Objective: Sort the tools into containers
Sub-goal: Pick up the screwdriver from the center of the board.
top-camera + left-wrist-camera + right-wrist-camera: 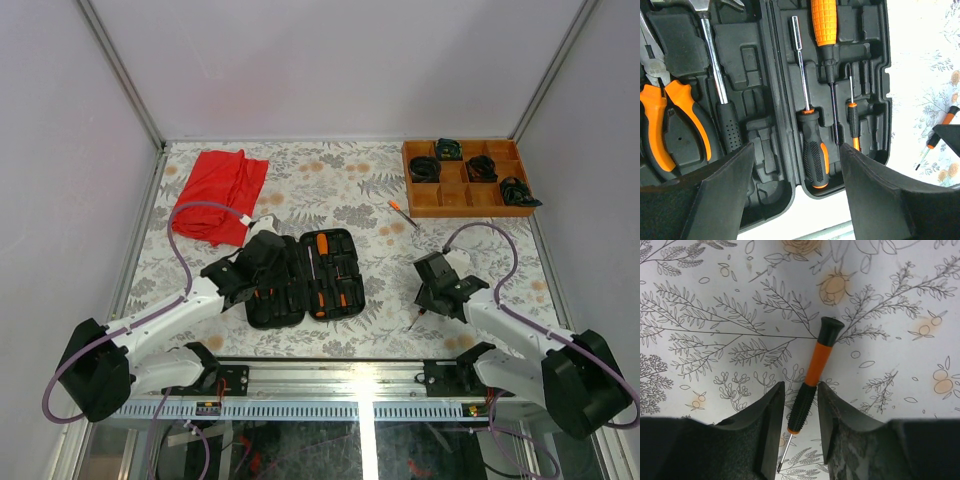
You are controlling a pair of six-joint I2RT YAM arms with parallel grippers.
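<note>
Right gripper (pixel 800 390), fingers apart, straddles loose screwdriver (pixel 816 360): pick-up step, next needs closing on its handle; left gripper (pixel 796 147) spread wide above tool case (pixel 875 75).

High camera overlooks table (pixel 330 185); 2 wrist cameras look down close, left sharing tool case (pixel 765 100).

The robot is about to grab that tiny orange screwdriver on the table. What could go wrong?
The small screwdriver is thin and lies flat between the open fingers of the right gripper, so it might roll or slip out when they close. The left gripper hangs over the open tool case, so the arms could bump there. A second screwdriver lies far off on the table and could be forgotten.
</note>
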